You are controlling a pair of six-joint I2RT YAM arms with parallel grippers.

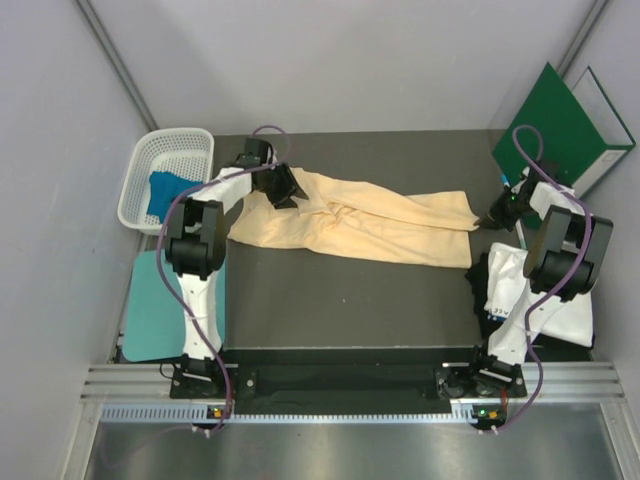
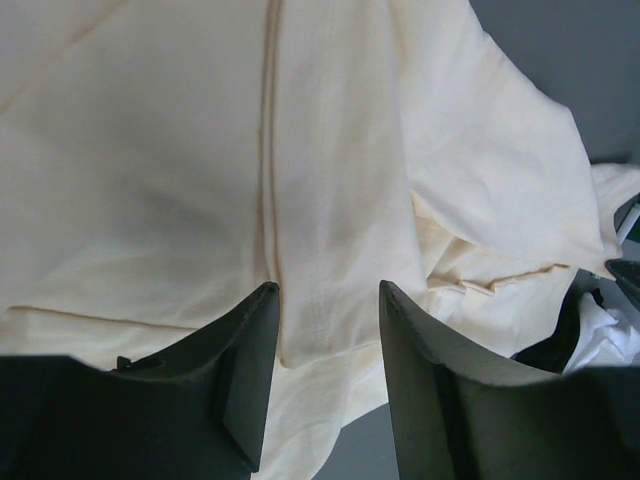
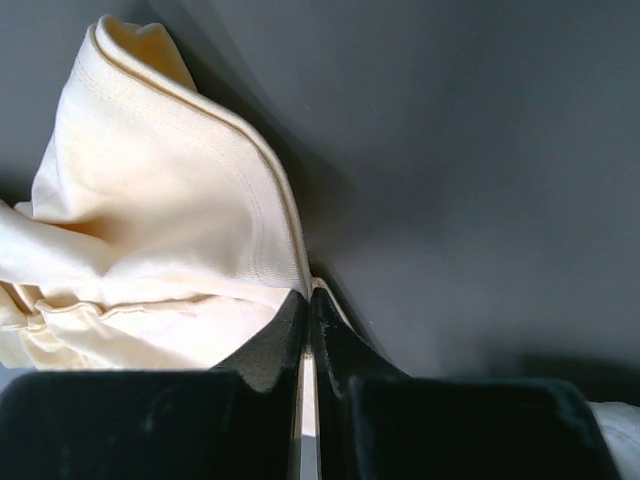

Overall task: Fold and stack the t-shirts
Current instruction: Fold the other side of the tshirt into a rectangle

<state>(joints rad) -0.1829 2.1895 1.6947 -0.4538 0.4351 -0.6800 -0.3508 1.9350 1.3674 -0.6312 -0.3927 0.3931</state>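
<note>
Crosswise, the peach-yellow t-shirt (image 1: pixel 360 225) lies rumpled on the table (image 1: pixel 340 300); the right gripper (image 3: pixel 308 295) pinches its right hem, jaws closed; the left gripper (image 2: pixel 325 295) straddles a fold at its left end, jaws half apart. A white t-shirt (image 1: pixel 510 275) lies just right of it; a blue t-shirt (image 1: pixel 160 192) sits in the basket (image 1: pixel 185 145).

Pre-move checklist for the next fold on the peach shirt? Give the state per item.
1. Right hand shut on peach shirt hem: ok.
2. Left hand gripping: not ok; fingers apart, cloth between them not pinched.
3. Peach shirt flat: not ok; wrinkles bunched in the middle.
4. Peach shirt wholly on table: ok.
5. Blue shirt in basket, out of the way: ok.
6. White shirt free of right arm: cannot tell; the arm crosses over it.
</note>
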